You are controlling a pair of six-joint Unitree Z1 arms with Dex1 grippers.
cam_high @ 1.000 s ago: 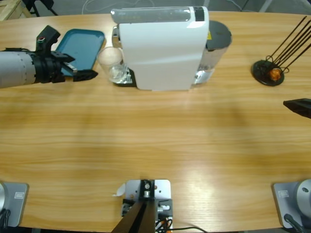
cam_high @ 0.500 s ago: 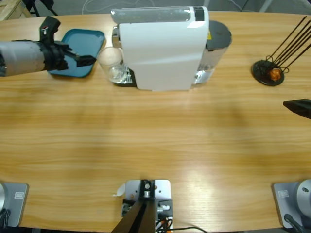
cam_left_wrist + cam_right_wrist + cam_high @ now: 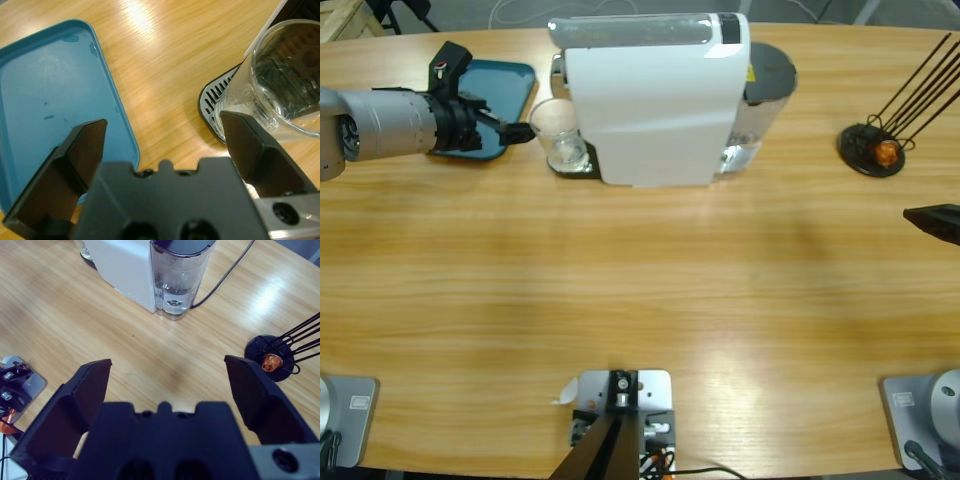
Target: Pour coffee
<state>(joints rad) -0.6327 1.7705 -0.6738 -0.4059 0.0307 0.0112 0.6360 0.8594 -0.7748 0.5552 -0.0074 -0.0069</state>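
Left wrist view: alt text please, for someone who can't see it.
The left hand, open, is closing in on a clear glass tumbler standing on a coffee machine's slotted drip tray. One jaw is alongside the tumbler, the other over a teal tray on the wooden table.

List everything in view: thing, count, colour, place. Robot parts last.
Table: one, light wood, carrying everything else.
Coffee machine: one, white with a dark top, at the table's far middle.
Water tank: one, clear with some water, at the machine's right end.
Glass tumbler: one, clear, on the drip tray at the machine's left end; no coffee can be seen in it.
Drip tray: one, black with a silver grille, under the tumbler.
Tray: one, teal, left of the tumbler.
Wire rack: one, black rods on a round base, far right.
Orange object: one, among the rods.
Cable: one, dark, behind the machine.
Left gripper: black, open, beside the tumbler.
Right gripper: black, open, at the right edge.
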